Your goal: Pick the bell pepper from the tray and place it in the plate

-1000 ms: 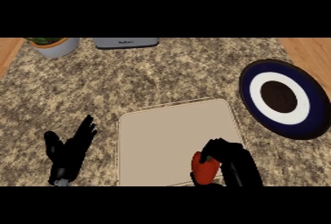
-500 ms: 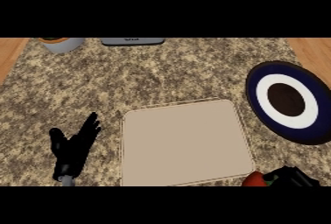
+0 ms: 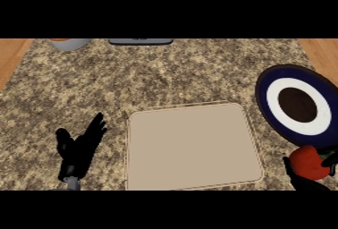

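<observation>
A red bell pepper [image 3: 309, 161] shows at the lower right, held up off the counter with my right hand [image 3: 305, 180] shut on it; black fingers curl round its lower and right sides. It is just right of the beige tray [image 3: 191, 145] and at the near rim of the plate [image 3: 297, 104], a dark blue plate with a white ring and a dark centre. The tray holds nothing. My left hand [image 3: 78, 149] rests open left of the tray, fingers pointing up.
A grey plant pot and a dark flat object [image 3: 141, 41] sit at the counter's far edge. Wooden strips border the speckled counter at the far left and far right.
My right hand has carried the pepper off the tray to the right and toward the plate's near rim. The view has shifted a little. The left hand has stayed put.
</observation>
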`<action>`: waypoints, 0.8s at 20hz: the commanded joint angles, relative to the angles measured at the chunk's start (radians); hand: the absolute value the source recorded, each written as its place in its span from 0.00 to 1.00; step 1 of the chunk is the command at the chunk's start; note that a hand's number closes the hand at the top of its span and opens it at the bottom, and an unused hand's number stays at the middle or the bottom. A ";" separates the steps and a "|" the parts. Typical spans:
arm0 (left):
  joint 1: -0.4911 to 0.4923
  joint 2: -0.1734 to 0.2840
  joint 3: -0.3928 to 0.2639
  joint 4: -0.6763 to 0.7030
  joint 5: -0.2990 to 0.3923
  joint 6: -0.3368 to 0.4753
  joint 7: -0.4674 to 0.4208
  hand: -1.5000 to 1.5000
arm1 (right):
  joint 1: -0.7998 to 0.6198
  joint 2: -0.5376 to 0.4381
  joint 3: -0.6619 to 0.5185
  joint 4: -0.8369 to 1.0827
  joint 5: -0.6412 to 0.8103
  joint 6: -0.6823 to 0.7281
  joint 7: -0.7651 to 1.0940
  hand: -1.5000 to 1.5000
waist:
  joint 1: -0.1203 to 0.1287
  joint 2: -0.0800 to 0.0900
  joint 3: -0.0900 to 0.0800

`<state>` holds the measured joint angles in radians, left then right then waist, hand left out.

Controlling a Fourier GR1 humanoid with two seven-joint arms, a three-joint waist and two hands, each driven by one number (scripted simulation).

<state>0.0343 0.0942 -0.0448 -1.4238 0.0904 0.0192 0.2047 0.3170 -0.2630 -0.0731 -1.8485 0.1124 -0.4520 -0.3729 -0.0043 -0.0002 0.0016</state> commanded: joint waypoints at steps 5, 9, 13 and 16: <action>-0.076 -0.012 0.000 0.002 -0.009 0.022 0.070 0.50 | -0.393 -0.118 -0.268 0.483 -0.143 0.042 -0.088 1.00 | 0.019 0.004 0.000; -0.038 0.007 0.004 -0.023 0.004 -0.013 0.052 0.50 | -0.537 -0.187 -0.328 0.785 -0.163 0.108 -0.232 1.00 | 0.021 0.004 0.000; -0.056 -0.031 -0.013 0.015 -0.027 0.019 0.026 0.50 | -0.699 -0.226 -0.366 1.063 -0.173 0.150 -0.373 1.00 | 0.022 0.006 0.000; -0.041 -0.038 -0.033 -0.003 -0.042 0.025 0.041 0.50 | -0.826 -0.299 -0.398 1.247 -0.171 0.174 -0.391 1.00 | 0.031 0.008 0.001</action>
<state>-0.0048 0.0753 -0.0600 -1.4345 0.0717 0.0255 0.2446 -0.3699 -0.4999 -0.4239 -0.8286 -0.0434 -0.3178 -0.6867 0.0221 0.0062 0.0021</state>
